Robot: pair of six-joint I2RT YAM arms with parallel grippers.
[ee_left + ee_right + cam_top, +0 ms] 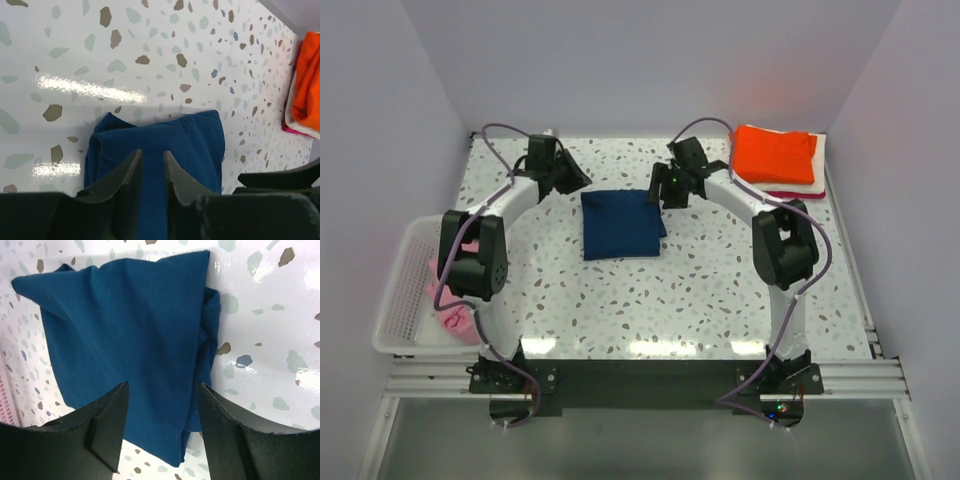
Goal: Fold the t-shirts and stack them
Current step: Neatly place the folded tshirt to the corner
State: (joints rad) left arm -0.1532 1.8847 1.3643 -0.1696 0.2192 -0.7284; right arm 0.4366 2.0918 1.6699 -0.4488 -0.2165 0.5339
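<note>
Right gripper [162,387]: we see its jaws spread wide with nothing between them, poised over the far right corner of the navy t-shirt [622,225]. We cannot tell whether the fingertips touch the cloth.
Left gripper [152,155]: it hangs just off the far left corner of the navy t-shirt. Its jaws stand a narrow slit apart, and we see no cloth pinched between them.
Navy t-shirt: it lies folded into a rough rectangle and flat on the table [700,300], between the two grippers. In the right wrist view we see a loose layer bunched along one edge. Its chest print does not show.
Orange t-shirt [775,152]: it is folded and sits well apart from the navy t-shirt, off to its far right. It tops a small stack.
White t-shirt [295,125]: it lies directly under the orange one, and we see only a pale edge of it, on the stack's side away from the navy t-shirt.
Red t-shirt [790,194]: it is the bottom of that stack, and a thin strip peeks out on the near side.
Basket [400,300]: white and slatted, it sits well to the left of the navy t-shirt and nearer the arm bases.
Pink t-shirt [455,320]: it lies crumpled inside the basket, partly hidden by the left arm.
</note>
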